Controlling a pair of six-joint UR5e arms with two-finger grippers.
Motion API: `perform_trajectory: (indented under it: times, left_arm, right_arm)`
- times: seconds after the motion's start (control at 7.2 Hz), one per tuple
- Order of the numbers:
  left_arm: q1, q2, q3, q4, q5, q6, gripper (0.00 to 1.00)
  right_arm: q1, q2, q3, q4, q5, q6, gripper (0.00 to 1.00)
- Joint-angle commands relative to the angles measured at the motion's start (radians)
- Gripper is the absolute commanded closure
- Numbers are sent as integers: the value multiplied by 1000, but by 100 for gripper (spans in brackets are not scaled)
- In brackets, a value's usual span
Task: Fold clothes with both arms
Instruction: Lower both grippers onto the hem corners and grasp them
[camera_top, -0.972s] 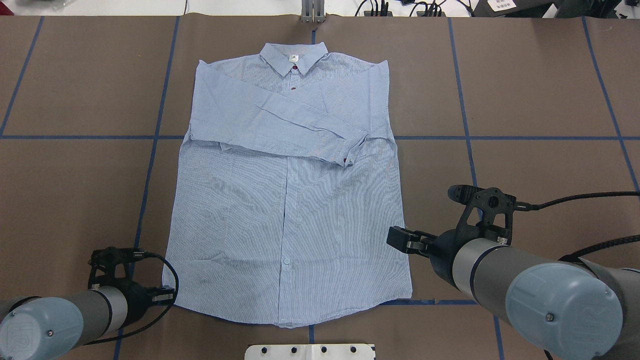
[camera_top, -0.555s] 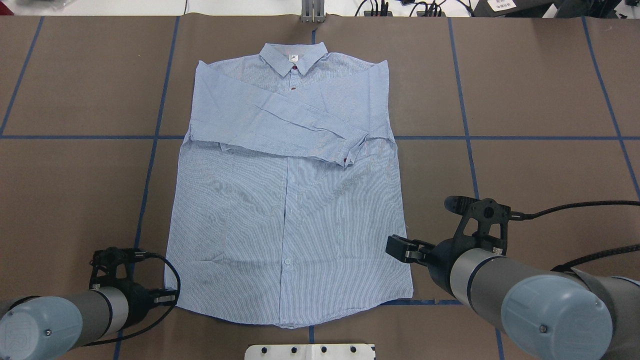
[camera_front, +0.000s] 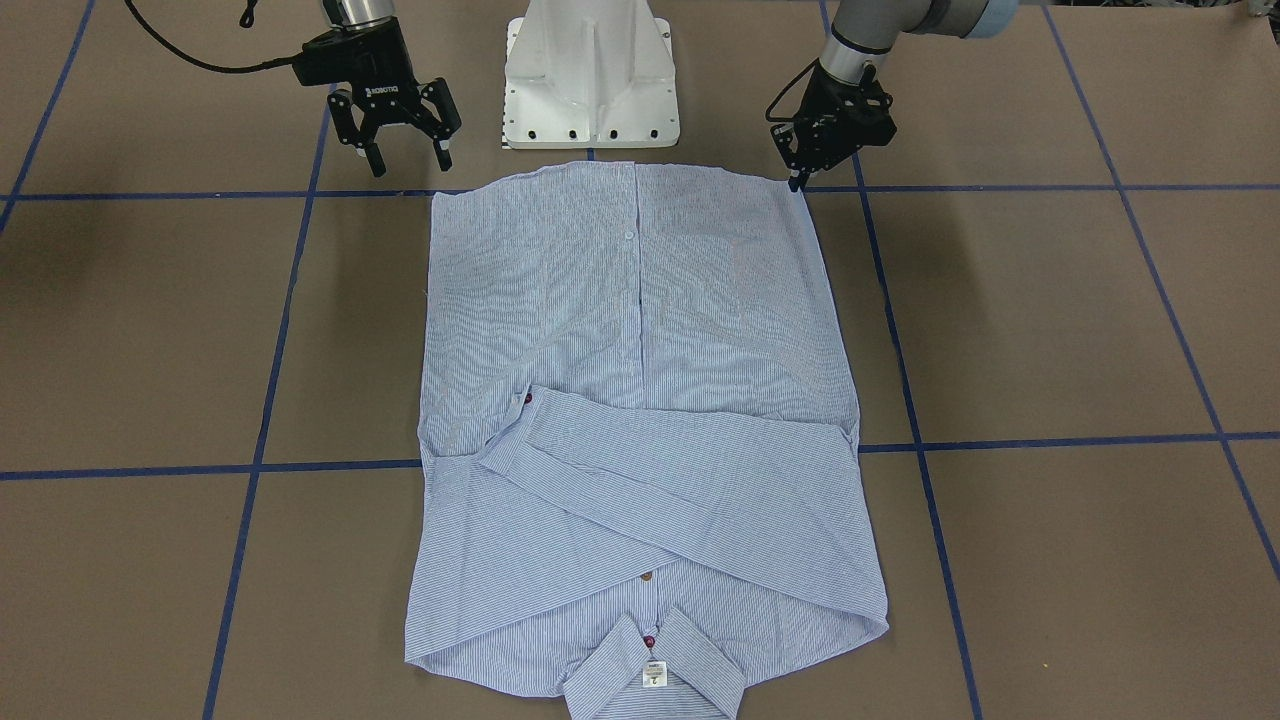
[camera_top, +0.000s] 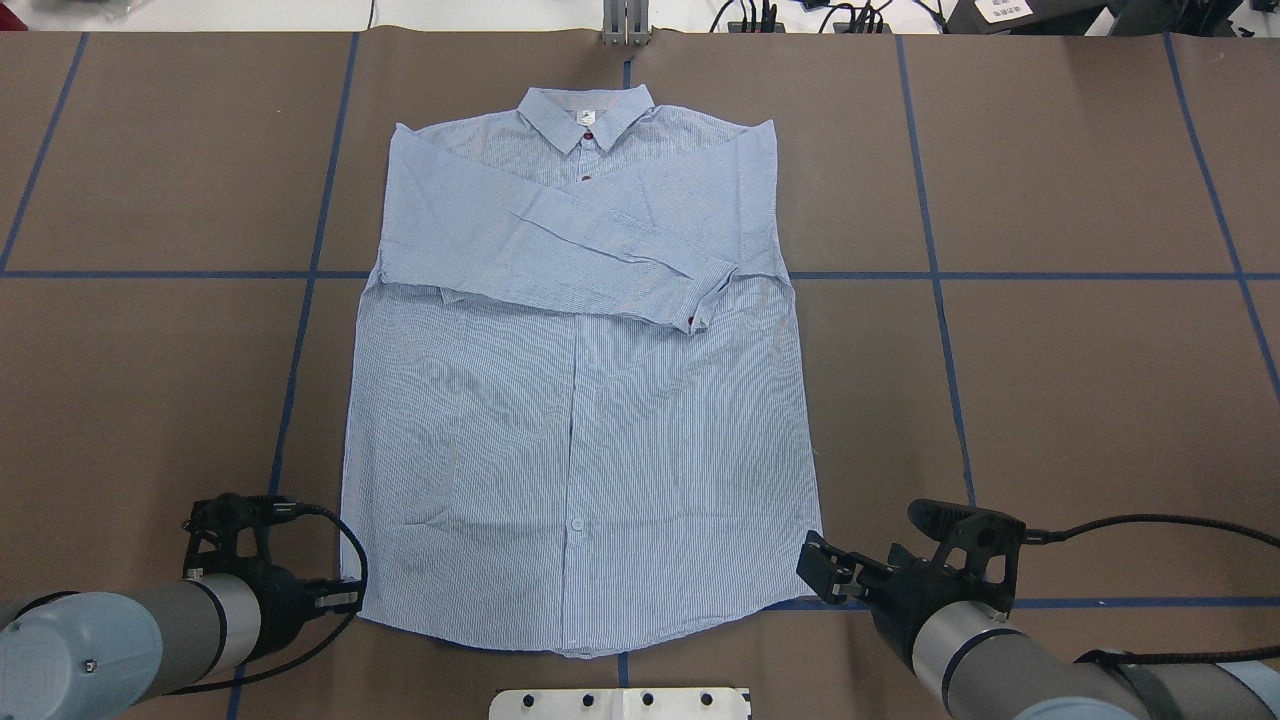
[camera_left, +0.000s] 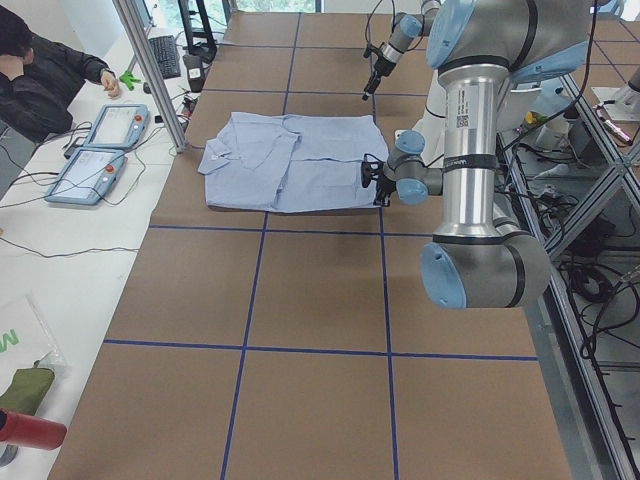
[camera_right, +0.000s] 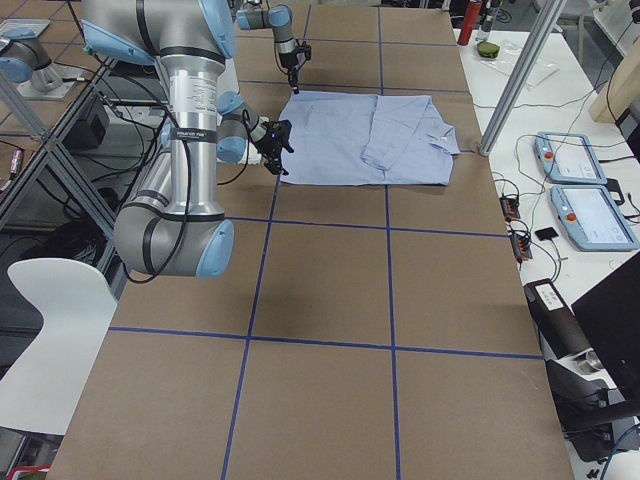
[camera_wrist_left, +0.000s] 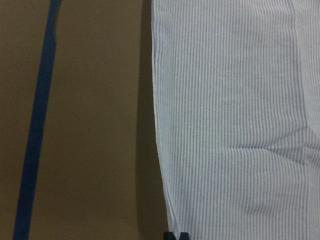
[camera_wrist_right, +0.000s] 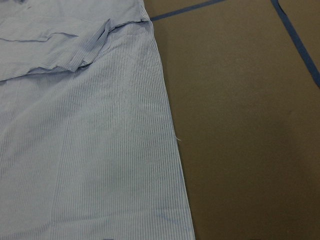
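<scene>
The light blue striped shirt (camera_top: 580, 400) lies flat, front up, collar at the far side, both sleeves folded across the chest. It also shows in the front view (camera_front: 640, 400). My left gripper (camera_top: 350, 597) sits at the near left hem corner. In the front view (camera_front: 797, 182) its fingers are together on that corner, and in the left wrist view (camera_wrist_left: 177, 235) the tips meet at the shirt's edge (camera_wrist_left: 240, 125). My right gripper (camera_top: 812, 570) is open and empty just beside the near right hem corner, its fingers spread in the front view (camera_front: 407, 160). The right wrist view shows the shirt's right edge (camera_wrist_right: 85, 150).
The white pedestal base (camera_front: 590, 70) stands at the near table edge behind the hem. Blue tape lines (camera_top: 300, 330) cross the brown table cover. A grey post (camera_top: 625, 25) stands beyond the collar. An operator (camera_left: 40, 70) and two teach pendants (camera_left: 100, 150) are at the far side.
My right gripper has moved back toward the robot, down along the shirt's right edge to the hem corner. The left gripper has shifted slightly right, and the shirt's left hem edge moved in with it.
</scene>
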Motion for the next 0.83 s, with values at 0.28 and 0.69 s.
perform_trajectory:
  times: [0.28, 0.69]
  left_arm:
    - [0, 2, -4, -2, -1, -2, 100]
    - [0, 7, -2, -6, -1, -2, 100]
  right_arm:
    - [-43, 95, -138, -3, -66, 31, 61]
    - [-43, 96, -156, -3, -70, 31, 61]
